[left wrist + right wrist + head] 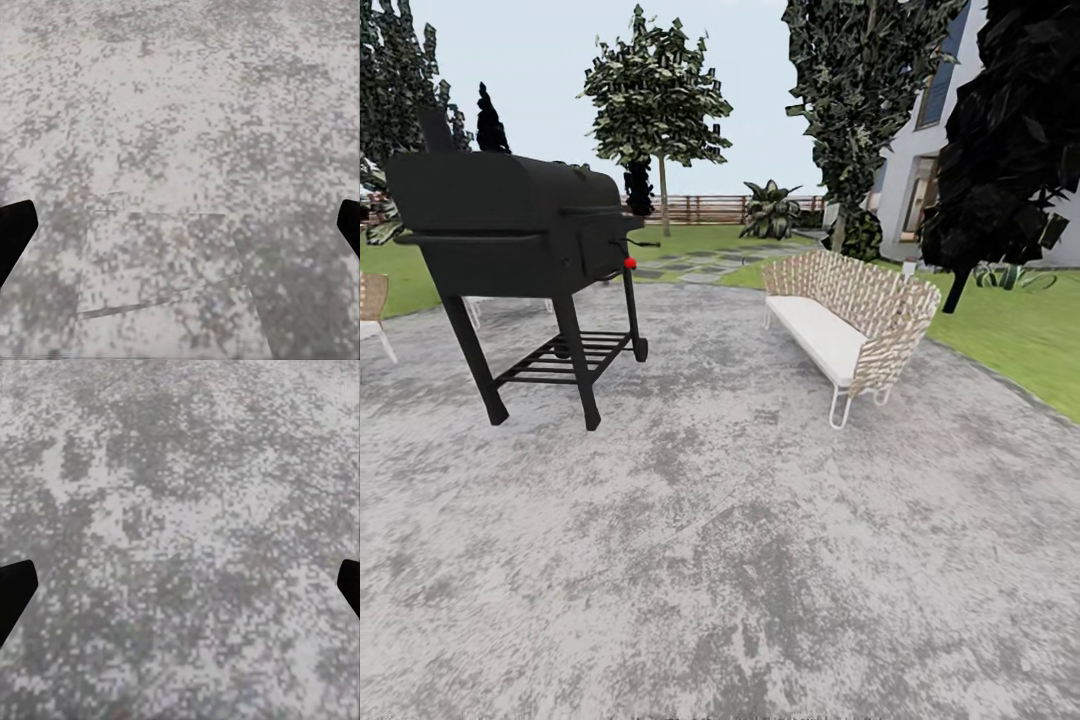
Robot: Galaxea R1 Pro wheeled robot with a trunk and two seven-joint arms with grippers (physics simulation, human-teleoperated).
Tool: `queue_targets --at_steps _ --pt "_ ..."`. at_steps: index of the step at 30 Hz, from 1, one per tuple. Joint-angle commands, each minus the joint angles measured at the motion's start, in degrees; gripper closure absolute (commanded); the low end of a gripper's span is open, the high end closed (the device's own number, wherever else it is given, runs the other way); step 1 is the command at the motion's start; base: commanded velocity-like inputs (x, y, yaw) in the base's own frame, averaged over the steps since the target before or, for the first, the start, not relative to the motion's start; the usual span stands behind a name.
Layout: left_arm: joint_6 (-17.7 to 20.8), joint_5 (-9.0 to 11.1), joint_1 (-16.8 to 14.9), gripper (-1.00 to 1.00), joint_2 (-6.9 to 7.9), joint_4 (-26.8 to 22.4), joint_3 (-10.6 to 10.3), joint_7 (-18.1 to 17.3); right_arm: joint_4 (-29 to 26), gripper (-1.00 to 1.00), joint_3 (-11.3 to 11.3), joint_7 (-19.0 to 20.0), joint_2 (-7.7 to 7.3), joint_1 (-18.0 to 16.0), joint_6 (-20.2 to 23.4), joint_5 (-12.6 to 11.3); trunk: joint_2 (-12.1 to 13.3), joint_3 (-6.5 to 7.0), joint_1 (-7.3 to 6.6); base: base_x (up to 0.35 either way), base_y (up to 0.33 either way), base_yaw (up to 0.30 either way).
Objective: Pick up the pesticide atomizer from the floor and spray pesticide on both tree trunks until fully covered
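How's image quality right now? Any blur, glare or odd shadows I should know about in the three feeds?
Head view: even flat daylight, no glare; the grill and bench cast almost no shadow, and the foliage is blocky. Left wrist view: grainy, pixelated paving, pincer fingertips dark at the edges. Right wrist view: the same speckled blur, fingertips black silhouettes.
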Motion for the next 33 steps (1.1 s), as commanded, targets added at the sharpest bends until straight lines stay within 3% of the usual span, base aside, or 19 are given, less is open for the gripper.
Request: queue_targets --at_steps 1,19,27,33 --pt "0.0 0.0 0.0 -1.0 0.0 0.0 0.0 0.0 0.0 -1.0 0.0 0.0 0.0 0.0 0.0 0.0 -0.4 -0.28 0.23 0.0 0.0 0.114" --pt "-0.1 0.1 0.0 -1.0 0.0 -0.5 -0.1 0.0 0.1 -1.0 0.0 0.0 0.06 0.0 0.0 0.0 -7.6 -5.12 4.18 0.0 0.0 0.061" --pt "0.0 0.1 0.0 -1.0 -0.01 -0.4 0.0 -0.1 0.0 -1.0 0.0 0.0 0.02 0.0 0.0 0.0 -7.6 -5.77 4.18 0.01 0.0 0.0" --pt "0.0 0.1 0.0 -1.0 -0.02 -0.3 0.1 0.0 0.1 -1.0 0.0 0.1 -0.65 0.0 0.0 0.0 -7.6 -5.82 4.18 0.288 0.0 0.0"
